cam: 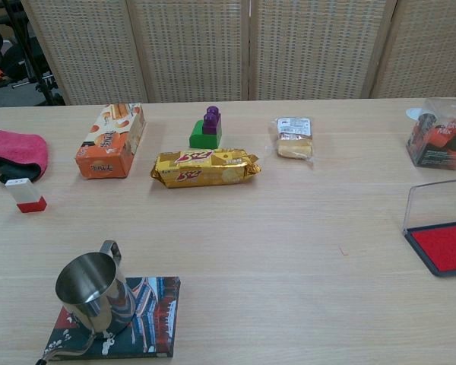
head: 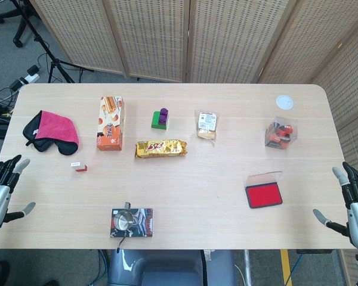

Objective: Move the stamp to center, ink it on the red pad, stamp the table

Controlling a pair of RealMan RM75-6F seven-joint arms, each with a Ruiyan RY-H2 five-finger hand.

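The stamp (head: 79,167) is a small white block with a red base, standing on the left part of the table; the chest view shows the stamp (cam: 26,195) at the left edge. The red ink pad (head: 264,195) lies open on the right, lid raised behind it; the ink pad (cam: 445,247) shows at the right edge of the chest view. My left hand (head: 0,190) hovers at the table's left edge, fingers spread, holding nothing. My right hand (head: 355,205) hovers at the right edge, fingers also apart and empty. Neither hand appears in the chest view.
An orange snack box (head: 110,123), a gold biscuit pack (head: 161,148), green and purple blocks (head: 161,118) and a wrapped snack (head: 206,124) lie across the back. A pink cloth (head: 51,130) is far left, a clear box (head: 280,134) right, a steel cup (head: 124,221) on a coaster at the front.
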